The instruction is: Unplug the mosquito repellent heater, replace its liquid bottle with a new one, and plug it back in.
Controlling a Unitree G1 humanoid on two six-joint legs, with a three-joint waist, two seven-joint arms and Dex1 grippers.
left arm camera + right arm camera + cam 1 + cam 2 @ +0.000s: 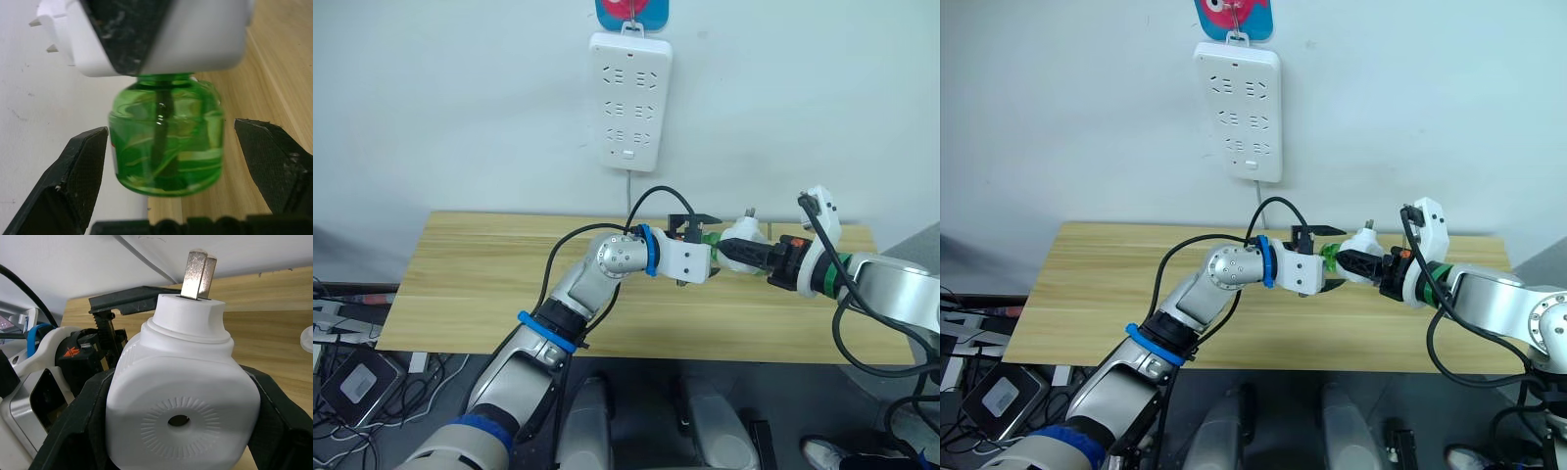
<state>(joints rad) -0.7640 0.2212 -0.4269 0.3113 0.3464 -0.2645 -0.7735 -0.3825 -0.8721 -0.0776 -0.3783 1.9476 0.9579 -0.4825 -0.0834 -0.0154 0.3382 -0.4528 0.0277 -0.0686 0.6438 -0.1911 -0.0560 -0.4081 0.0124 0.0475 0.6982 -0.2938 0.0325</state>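
White ribbed heater point(181, 401), metal prongs

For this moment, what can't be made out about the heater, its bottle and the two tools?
- Small white rounded plastic heater: its sides, covered by the right tool shut on it, right wrist view.
- Green transparent liquid bottle: its neck joint, hidden inside the heater, left wrist view.
- Liquid level: unclear through the green glass.
- Left tool: open around the bottle, finger bases cut off by the picture edge.
- White wall power strip: markings too small.
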